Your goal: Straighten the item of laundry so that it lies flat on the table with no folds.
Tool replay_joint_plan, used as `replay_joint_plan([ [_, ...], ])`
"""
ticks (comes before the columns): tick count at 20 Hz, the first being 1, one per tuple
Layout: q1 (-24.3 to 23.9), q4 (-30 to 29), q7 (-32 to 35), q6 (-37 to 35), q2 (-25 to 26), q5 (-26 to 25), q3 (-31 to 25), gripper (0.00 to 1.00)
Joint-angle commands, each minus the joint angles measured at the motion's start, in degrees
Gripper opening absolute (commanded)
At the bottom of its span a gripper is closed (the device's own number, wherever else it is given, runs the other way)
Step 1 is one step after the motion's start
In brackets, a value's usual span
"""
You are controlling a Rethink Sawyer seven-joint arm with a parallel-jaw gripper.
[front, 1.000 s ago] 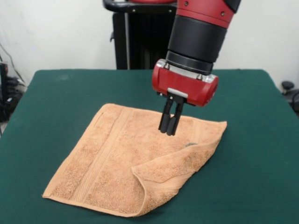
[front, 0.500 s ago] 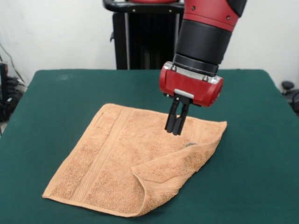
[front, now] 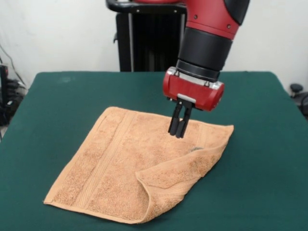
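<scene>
The small, roughly square orange-tan terry-cloth towel (front: pixel 130 168) lay spread on the wide table with the dark green felt-like top (front: pixel 57 101), set cornerwise so that one corner pointed to the far side and another to the near left. Most of it was flat, its woven border band running along the left edge. The fault was at the near right: that corner had been turned back over the cloth, making a thick triangular flap (front: pixel 180 175) whose doubled edge ran from the near edge up toward the right-hand corner. Just at the upper end of that flap a small pale mark showed, perhaps the label, though it was too small to be sure.

The red and black arm's black two-fingered claw (front: pixel 177 134) hung down over the far right part of the towel, its fingers pressed together or very nearly so, and with nothing between them. Its tips appeared to be well above the cloth, not touching it. The arm leaned a little, so the fingers pointed down and slightly to the left.

The towel lay beneath the claw and mostly to its near left; the folded flap sat on the near side of the tips, a short way off. That placement suggested the claw was being lined up for the flap, which would have to be taken by its free edge and drawn back toward the near right before the towel could lie flat.
</scene>
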State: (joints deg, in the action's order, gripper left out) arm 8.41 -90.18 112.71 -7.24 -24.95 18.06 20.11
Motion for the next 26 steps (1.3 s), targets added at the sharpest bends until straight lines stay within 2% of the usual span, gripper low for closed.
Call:
replay_joint_plan([
  [1, 2.0, -4.9, 15.1, 2.4, 6.4, 3.6, -8.2, 0.00],
  [14, 4.3, -1.2, 15.6, 4.6, 12.7, 8.2, -8.6, 0.00],
  [26, 6.2, 0.7, 15.4, 4.1, 14.4, 12.6, -7.3, 0.00],
])
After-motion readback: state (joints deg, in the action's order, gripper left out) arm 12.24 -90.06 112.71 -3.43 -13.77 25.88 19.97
